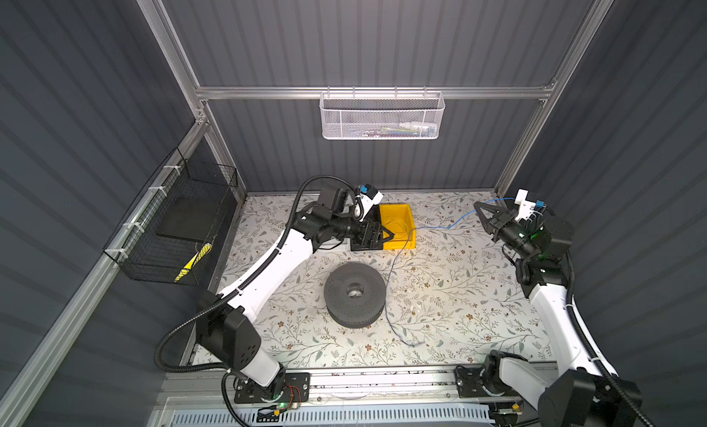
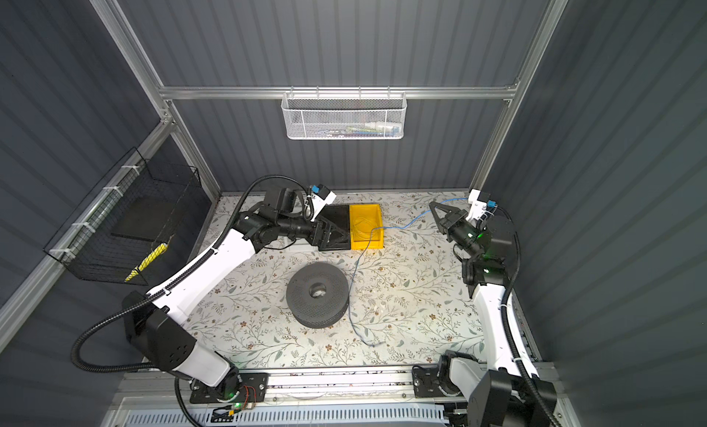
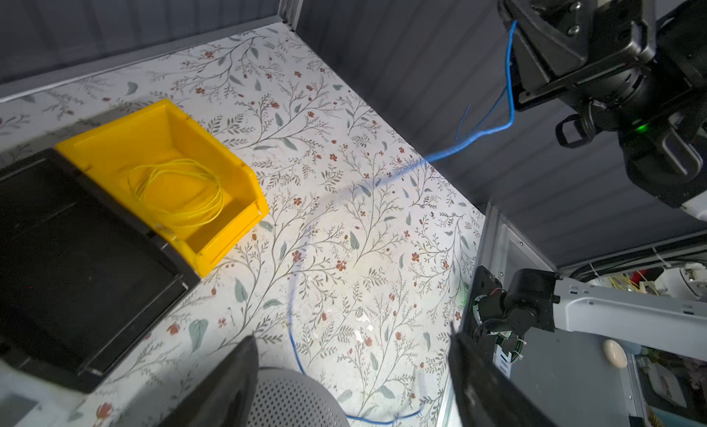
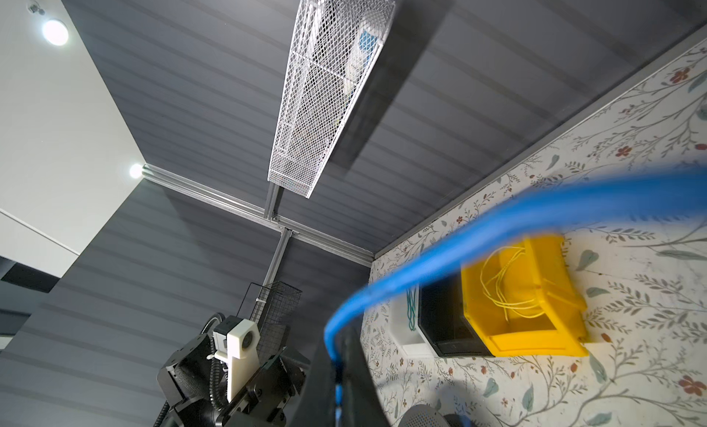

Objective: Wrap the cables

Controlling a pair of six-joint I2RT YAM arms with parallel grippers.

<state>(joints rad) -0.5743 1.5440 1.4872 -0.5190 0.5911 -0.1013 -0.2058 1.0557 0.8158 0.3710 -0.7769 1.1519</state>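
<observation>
The cable is one thin blue wire (image 1: 388, 279) (image 2: 354, 275). It runs from my right gripper (image 1: 478, 206) (image 2: 432, 205) in the air past the yellow bin, then lies on the table beside the spool, its free end near the front. The right gripper (image 4: 338, 348) is shut on the blue cable (image 4: 497, 222), also visible in the left wrist view (image 3: 459, 147). My left gripper (image 1: 386, 233) (image 2: 346, 233) (image 3: 352, 367) hovers by the bins, open, with nothing between its fingers. A dark grey perforated spool (image 1: 354, 293) (image 2: 316, 294) (image 3: 290, 398) lies flat mid-table.
A yellow bin (image 1: 394, 207) (image 2: 365, 207) (image 3: 225, 245) (image 4: 535, 341) at the back holds a coil of yellow wire. A black bin (image 2: 336, 214) (image 3: 76, 272) stands beside it, then a white one (image 4: 405, 339). A white mesh basket (image 1: 380, 117) hangs on the back wall, a black wire basket (image 1: 172, 230) on the left.
</observation>
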